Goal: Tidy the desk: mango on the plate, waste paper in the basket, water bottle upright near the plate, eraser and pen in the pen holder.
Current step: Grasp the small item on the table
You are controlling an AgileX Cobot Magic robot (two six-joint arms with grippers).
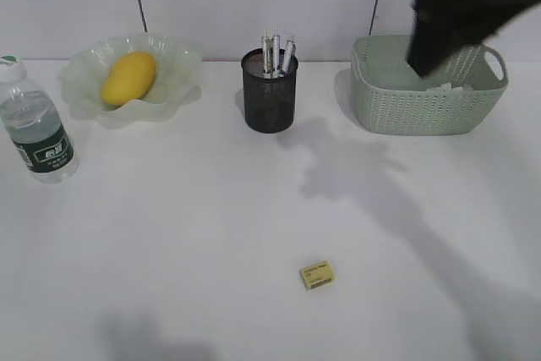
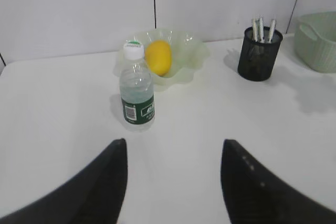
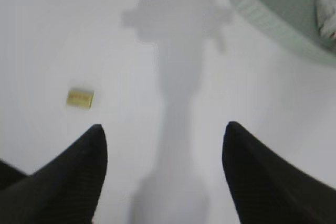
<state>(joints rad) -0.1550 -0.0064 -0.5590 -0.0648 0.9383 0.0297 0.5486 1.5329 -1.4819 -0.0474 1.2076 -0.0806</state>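
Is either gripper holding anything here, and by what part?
Nothing is held. The left gripper and right gripper are both open and empty.

Matte black arm (image 1: 469, 10), tapered black hand fingers (image 3: 73, 177).

Layout of the surface (image 1: 211, 234)

The pen holder (image 1: 270, 92) is set at centre back, pens (image 1: 275, 54) standing in it. At its 9 o'clock the plate (image 1: 173, 69) is placed, the mango (image 1: 128, 78) on it; the water bottle (image 1: 35, 128) stands upright at the plate's 8 o'clock. At 3 o'clock the basket (image 1: 423, 103) is found, the waste paper (image 3: 326, 15) inside. The eraser (image 1: 317, 276) lies at 6 o'clock, well apart.
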